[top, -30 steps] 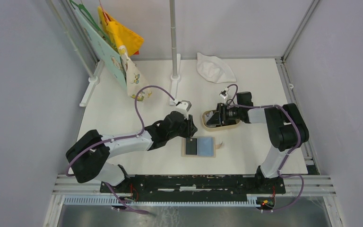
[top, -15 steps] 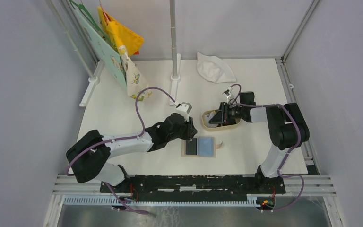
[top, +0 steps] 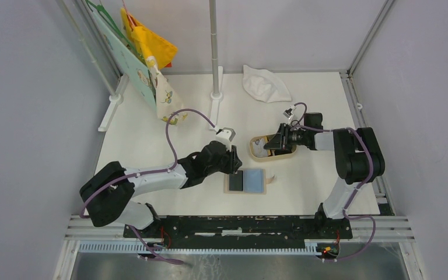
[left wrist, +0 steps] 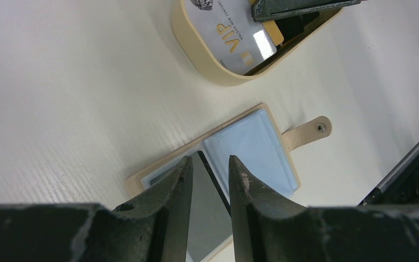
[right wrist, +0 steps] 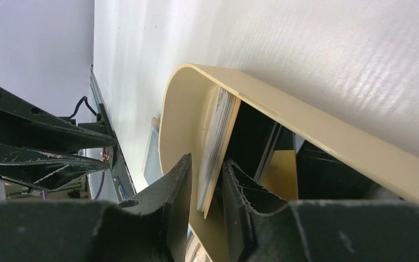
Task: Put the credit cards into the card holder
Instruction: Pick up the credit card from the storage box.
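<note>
The beige card holder [top: 256, 182] lies open on the table, light blue lining up. A black card [top: 237, 181] sits in its left pocket. My left gripper [top: 234, 158] hovers just above that pocket, slightly open and empty; the left wrist view shows the holder [left wrist: 251, 147] and the dark card [left wrist: 210, 218] between my fingers [left wrist: 180, 180]. My right gripper [top: 270, 146] reaches into the tan oval tray [top: 255, 140]. In the right wrist view its jaws [right wrist: 207, 160] straddle a tilted stack of cards [right wrist: 218, 131], slightly apart. A grey-white card [left wrist: 223, 38] and an orange card [left wrist: 273, 33] lie in the tray.
A white cloth [top: 265, 83] lies at the back. A pole on a stand [top: 216, 87] rises behind the left arm. Coloured items hang on a rack [top: 146, 52] at the back left. The holder's snap tab [left wrist: 308, 131] sticks out to the right.
My left gripper has barely moved over the holder, the black card still in the pocket. My right wrist has shifted right and tilted, its fingers still in the tray.
</note>
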Controlling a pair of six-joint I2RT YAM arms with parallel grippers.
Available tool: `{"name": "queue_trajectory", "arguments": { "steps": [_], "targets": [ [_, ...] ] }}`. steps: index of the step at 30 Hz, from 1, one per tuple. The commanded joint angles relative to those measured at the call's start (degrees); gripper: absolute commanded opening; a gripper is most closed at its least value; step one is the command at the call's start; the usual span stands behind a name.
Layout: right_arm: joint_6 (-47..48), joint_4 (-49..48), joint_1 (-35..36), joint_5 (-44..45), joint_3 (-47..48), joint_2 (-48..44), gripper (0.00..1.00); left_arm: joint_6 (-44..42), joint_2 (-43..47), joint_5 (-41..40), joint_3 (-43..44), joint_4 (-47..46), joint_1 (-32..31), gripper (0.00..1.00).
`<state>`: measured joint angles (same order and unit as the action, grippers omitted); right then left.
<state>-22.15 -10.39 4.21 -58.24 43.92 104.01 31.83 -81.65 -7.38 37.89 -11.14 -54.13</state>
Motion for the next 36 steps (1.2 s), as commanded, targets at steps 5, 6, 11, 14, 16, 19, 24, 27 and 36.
{"name": "queue_trajectory", "arguments": {
  "steps": [5, 6, 11, 14, 16, 19, 24, 27, 36],
  "targets": [
    [-1.13, -3.05, -1.27, -2.04, -0.65, -1.18, 0.25, 0.25, 2.86, -1.25, -0.3, -2.07, -0.28, 0.37],
    [-1.14, -3.04, -1.31, -2.0, -0.63, -1.17, 0.22, 0.17, 2.89, -1.24, -0.23, -1.98, -0.21, 0.37],
    [-1.25, -3.02, -1.59, -2.29, -0.59, -1.25, 0.13, 0.08, 2.98, -1.26, -0.23, -1.89, -0.27, 0.37],
    [-1.25, -3.05, -1.9, -2.45, -0.61, -1.46, 0.12, 0.07, 3.2, -1.24, -0.18, -1.87, -0.27, 0.37],
    [-1.32, -3.05, -2.16, -2.43, -0.63, -1.55, 0.12, 0.07, 3.33, -1.19, -0.29, -1.86, -0.24, 0.37],
    [-1.3, -2.94, -2.27, -2.52, -0.69, -1.45, 0.16, 0.07, 3.67, -1.06, -0.35, -1.83, -0.29, 0.37],
    [-1.11, -2.79, -2.34, -2.42, -0.66, -0.92, 0.22, 0.07, 4.11, -1.06, -0.48, -1.78, -0.34, 0.37],
    [-0.58, -2.1, -2.35, -1.91, -0.55, -0.82, 0.22, 0.07, 4.28, -1.06, -0.45, -1.71, -0.31, 0.37],
    [1.75, 0.9, -3.71, 0.98, -0.23, -2.5, 0.03, 0.07, 5.51, -1.06, -0.78, -1.61, -0.34, 0.37]
  ]
}}
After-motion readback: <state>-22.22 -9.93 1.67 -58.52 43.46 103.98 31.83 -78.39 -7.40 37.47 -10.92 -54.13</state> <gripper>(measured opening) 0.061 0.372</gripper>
